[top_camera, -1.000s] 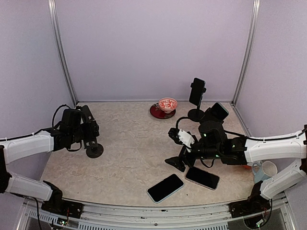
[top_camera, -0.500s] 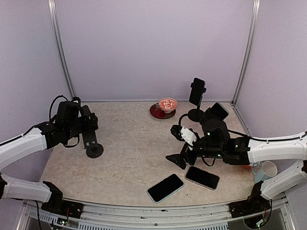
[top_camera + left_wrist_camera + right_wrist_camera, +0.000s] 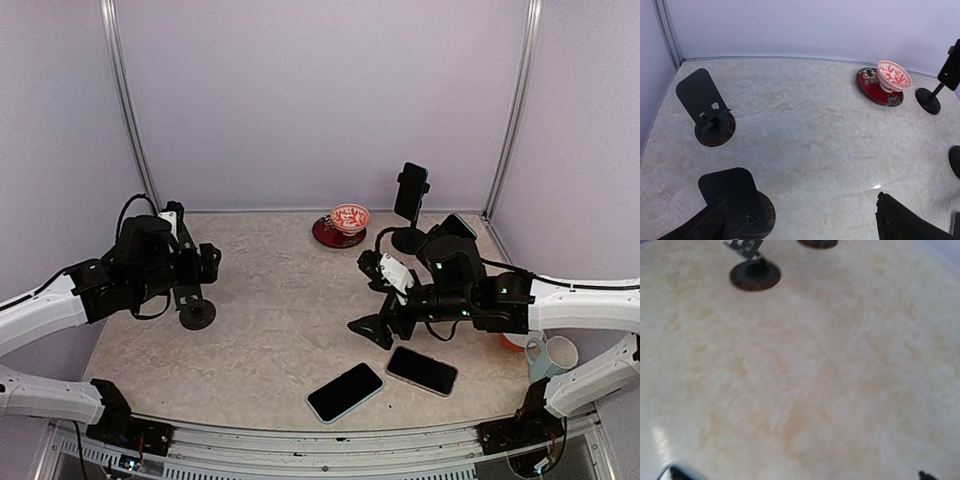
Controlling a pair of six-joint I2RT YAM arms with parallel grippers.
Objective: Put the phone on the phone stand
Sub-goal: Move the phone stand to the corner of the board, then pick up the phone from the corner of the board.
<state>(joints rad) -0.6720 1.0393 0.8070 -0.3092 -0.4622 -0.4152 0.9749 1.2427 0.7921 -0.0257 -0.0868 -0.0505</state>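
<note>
Two black phones lie flat near the front edge, one with a pale rim (image 3: 345,392) and one right of it (image 3: 422,371). My right gripper's black fingers show just behind them. My right gripper (image 3: 372,266) hovers open and empty above bare table; in its wrist view (image 3: 797,474) only blurred table shows between the fingertips. My left gripper (image 3: 205,258) is open and empty over a black stand (image 3: 196,312) at the left. The left wrist view (image 3: 800,220) shows two empty stands, a near one (image 3: 737,197) and a far one (image 3: 707,110).
A tall stand holds a phone (image 3: 411,191) at the back right, and another phone (image 3: 457,231) leans beside it. A red plate with a patterned bowl (image 3: 349,217) sits at the back centre. A white mug (image 3: 556,353) stands at the right edge.
My right gripper has risen slightly. My left arm has risen over the left stand.
</note>
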